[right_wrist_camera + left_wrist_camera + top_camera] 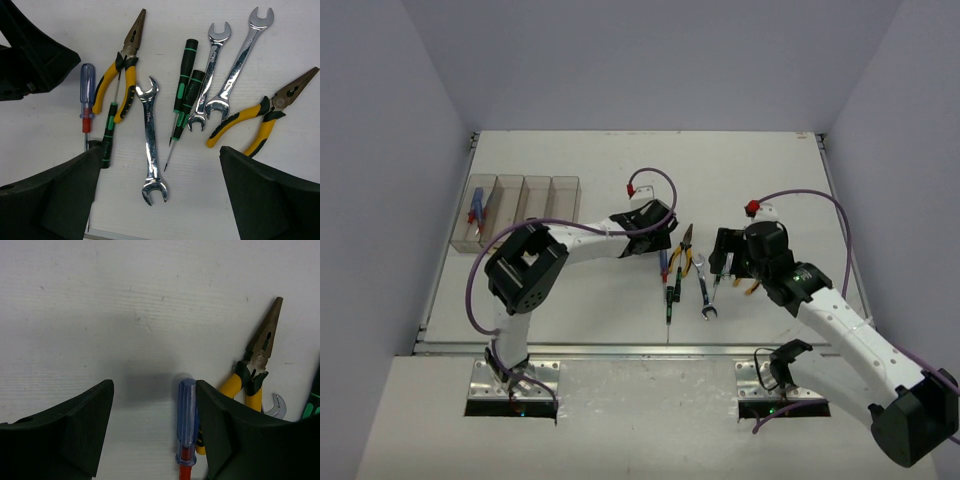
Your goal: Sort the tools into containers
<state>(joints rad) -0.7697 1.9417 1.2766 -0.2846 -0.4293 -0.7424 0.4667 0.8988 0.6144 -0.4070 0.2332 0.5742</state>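
At the far left of the table [600,300] stand the four clear bins [525,195], with a blue and red tool [477,210] lying in the leftmost one. To their right the left jaws hang low over the table, spread wide and gripping nothing. A blue-and-red screwdriver [186,410] lies just inside one finger [220,425]. Beyond it lie yellow-handled pliers [252,370], black-and-green screwdrivers [184,75], three silver wrenches [151,135] and a second pair of pliers [267,107], all loose on the table. Over that cluster hover the right jaws, also wide open and empty.
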